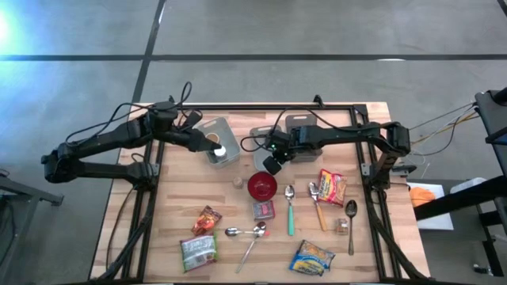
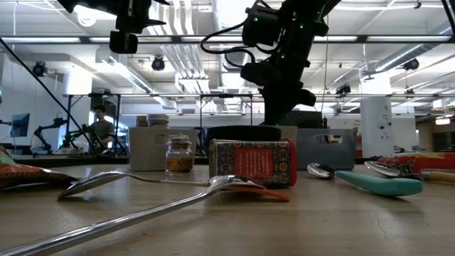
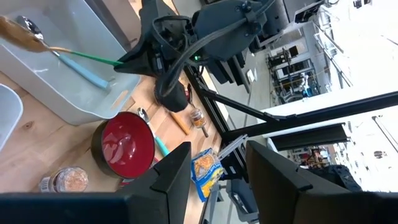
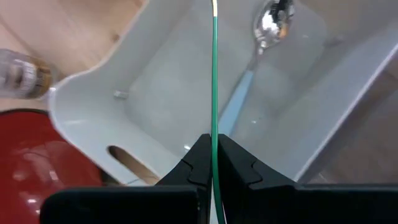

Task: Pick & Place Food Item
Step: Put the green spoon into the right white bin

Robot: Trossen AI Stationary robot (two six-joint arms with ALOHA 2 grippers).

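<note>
Item 1. Steel spoon (image 2: 142, 206), lying closest to the low camera, with a red tin (image 2: 252, 163) and a small spice jar (image 2: 179, 156) standing behind it.

Item 2. Right gripper (image 4: 213, 140), hanging over the grey bin (image 4: 93, 106) and clamping the end of a thin green stem (image 4: 214, 68), seemingly a utensil handle seen edge-on. The stem is reaching forward from the fingertips across the bin. A blue-handled spoon (image 4: 245, 93) is lying in the bin beneath it, and the red bowl (image 1: 262, 186) is sitting just beside the bin.
Handling, judged: light, stiff and smooth. Pinched at one end, it is likely wanting to pivot, so a hold nearer mid-length is looking steadier.
Pose: the arm is stretching in low, wrist tipped downward.

Item 3. Left gripper (image 3: 217, 162), waiting over the other bin (image 1: 215, 127), off to the right gripper's side, fingers standing partly apart with nothing showing between them.

Item 4. Food packets (image 1: 332, 187), (image 1: 311, 257), (image 1: 206, 219), (image 1: 198, 252), lying on the table well apart from both grippers, none being held.
</note>
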